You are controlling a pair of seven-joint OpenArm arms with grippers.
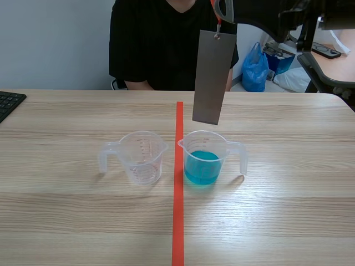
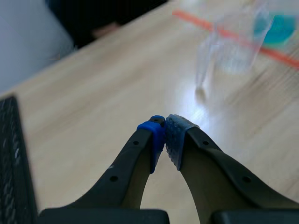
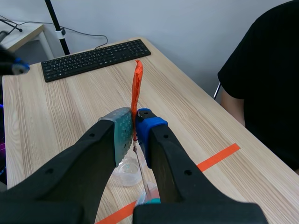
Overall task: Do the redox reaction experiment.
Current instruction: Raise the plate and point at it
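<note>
Right now the metal strip [image 1: 213, 77] hangs in the upper middle of the scene view, nearly upright with a slight lean. Its lower edge is above the measuring cup of blue liquid [image 1: 204, 160] and has not entered it. It dangles from an orange tab [image 3: 136, 88] threaded through its top, and my right fingers [image 3: 122, 128] are clamped on that tab, not on the metal. I judge this keeps the pads away from the solution and lets the strip hang plumb for a clean dip. In the right wrist view I see the strip edge-on below the fingers, with a sliver of the blue cup under it, so the line-up looks fair, though I cannot tell how well centred it is.

The blue cup sits at the centre of the scene view, just right of the red tape line [image 1: 178, 221], handle turned outward. Just left of the line stands an empty measuring cup [image 1: 141, 157], its handle outward the other way. The two are near but apart.

My left fingers [image 2: 156, 135] are pressed together on nothing, moving well above the table [image 1: 277, 216] with the empty cup ahead of them, out of the way. A person in black [image 1: 161, 44] sits across at the top of the frame, and a keyboard [image 1: 8, 102] pokes in at the left edge.

Next I would lower the strip straight down, minding the rim.
</note>
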